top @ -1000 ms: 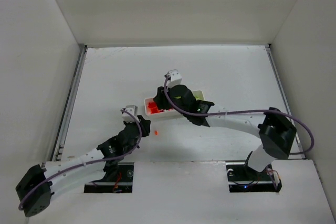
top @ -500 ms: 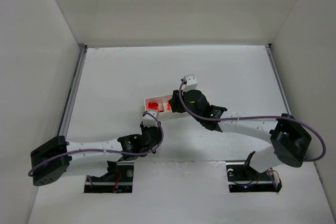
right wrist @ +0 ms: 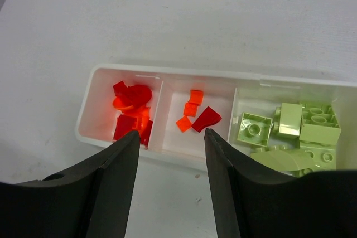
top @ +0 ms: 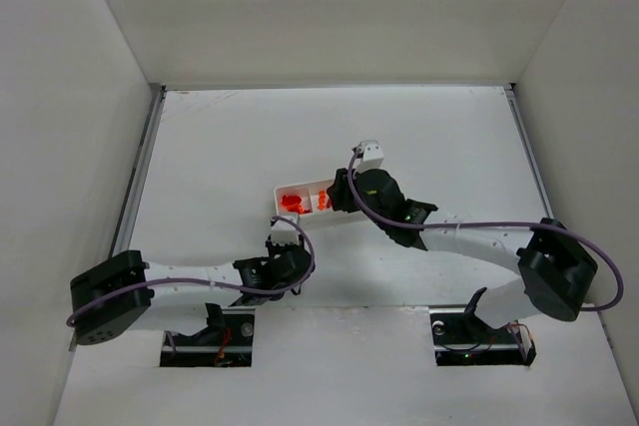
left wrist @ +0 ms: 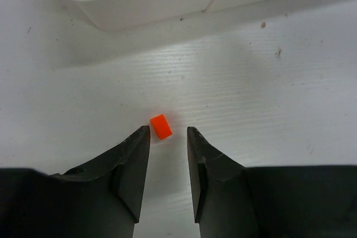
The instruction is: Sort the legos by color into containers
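Tiny orange plastic brick lies loose on the white desk, near the long white plastic tray. The left jaws are narrow, their tips flanking it, not gripping it. The right jaws hang wide and empty above the tray: red pieces in one end compartment, orange pieces in the middle, pale green bricks in the other end.
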Robot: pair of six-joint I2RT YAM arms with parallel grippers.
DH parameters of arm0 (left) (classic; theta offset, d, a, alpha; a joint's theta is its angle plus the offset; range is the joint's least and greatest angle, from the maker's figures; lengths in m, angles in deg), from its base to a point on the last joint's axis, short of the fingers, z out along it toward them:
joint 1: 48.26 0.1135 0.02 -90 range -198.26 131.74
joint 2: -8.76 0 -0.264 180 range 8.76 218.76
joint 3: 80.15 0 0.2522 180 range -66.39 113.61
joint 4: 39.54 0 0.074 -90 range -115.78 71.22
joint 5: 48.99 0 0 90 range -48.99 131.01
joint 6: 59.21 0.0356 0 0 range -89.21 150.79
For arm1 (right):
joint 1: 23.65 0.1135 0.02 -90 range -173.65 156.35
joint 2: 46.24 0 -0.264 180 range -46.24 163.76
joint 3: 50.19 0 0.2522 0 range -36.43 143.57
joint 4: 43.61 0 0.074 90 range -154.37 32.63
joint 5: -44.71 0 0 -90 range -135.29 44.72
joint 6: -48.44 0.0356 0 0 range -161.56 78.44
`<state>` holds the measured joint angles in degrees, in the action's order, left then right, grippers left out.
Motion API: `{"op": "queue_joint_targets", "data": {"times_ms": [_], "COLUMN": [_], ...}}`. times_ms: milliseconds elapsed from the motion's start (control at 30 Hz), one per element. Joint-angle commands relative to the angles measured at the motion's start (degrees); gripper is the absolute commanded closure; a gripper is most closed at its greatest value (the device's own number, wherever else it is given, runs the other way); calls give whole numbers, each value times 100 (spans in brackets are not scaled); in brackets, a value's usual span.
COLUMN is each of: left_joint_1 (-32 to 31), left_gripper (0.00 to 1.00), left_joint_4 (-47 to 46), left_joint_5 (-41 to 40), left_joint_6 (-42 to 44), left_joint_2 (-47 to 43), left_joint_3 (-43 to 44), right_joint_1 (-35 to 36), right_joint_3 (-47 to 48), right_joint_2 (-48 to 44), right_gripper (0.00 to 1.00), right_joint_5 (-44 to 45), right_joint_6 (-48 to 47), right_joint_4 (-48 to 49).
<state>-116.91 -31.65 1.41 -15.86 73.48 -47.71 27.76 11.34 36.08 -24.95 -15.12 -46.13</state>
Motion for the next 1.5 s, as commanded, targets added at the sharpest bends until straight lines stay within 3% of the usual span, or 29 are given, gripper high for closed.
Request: {"op": "queue_joint_targets", "data": {"times_ms": [0, 300, 533, 700, 900, 1067, 1333, 1367, 1467], "left_joint_1": [-4, 171, 241, 1039, 2244, 2307, 2324, 2368, 2623], "left_gripper": [70, 88, 89, 88, 86, 76, 38, 0, 0], "left_joint_4": [-195, -625, -898, -1565, -2120, -2103, -2085, -2076, -1796], "left_joint_5": [-39, -207, -154, 564, 1866, 2052, 1754, 1623, 1394], "left_joint_6": [-125, 59, 832, 1509, 1660, 1808, 1906, 1906, 1853], "left_joint_2": [206, 172, -258, -181, 1145, 1736, 921, 684, 60], "left_joint_3": [22, 48, 566, 1093, 1972, 2421, 1887, 1685, 1228], "right_joint_1": [-22, -84, -373, -760, -901, -901, -884, -884, -875], "right_joint_3": [-31, -83, -426, -672, -769, -787, -752, -751, -751], "right_joint_2": [-234, -234, -559, -735, -718, -744, -612, -604, -586], "right_gripper": [44, 44, 44, 44, 44, 44, 45, 45, 45], "right_joint_5": [-12, -12, 172, 67, -4, 14, 23, 49, 163], "right_joint_6": [90, 116, 309, 669, 811, 802, 793, 793, 776], "right_joint_4": [387, 449, 694, 835, 906, 915, 932, 932, 932]}}
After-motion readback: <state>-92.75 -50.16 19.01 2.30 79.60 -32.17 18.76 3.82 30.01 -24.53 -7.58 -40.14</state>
